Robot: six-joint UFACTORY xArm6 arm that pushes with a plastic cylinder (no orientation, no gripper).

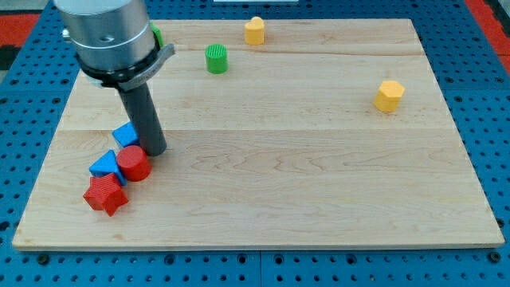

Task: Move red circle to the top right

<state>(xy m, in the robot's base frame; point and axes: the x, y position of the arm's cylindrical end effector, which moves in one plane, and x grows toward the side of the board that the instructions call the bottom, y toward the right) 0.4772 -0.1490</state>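
Wooden board [319, 159] on a blue pegboard table [486, 72], with my tip [154, 150] down among the blocks at the view's left.

No gripper here, only a plain rod, so nothing stands apart or together; my tip rests on the board, touching or just short of the red circle [134, 163], which lies just below it and a little toward the view's left. One blue block [125, 133] sits just left of my tip, a second blue block [103, 166] lower left, touching the circle, and a red star [105, 195] below that. Up from my tip stand a green cylinder [216, 58] and a yellow block [254, 30]; another green block [156, 35] peeks out beside the arm. Far to its right sits a second yellow block [389, 95].
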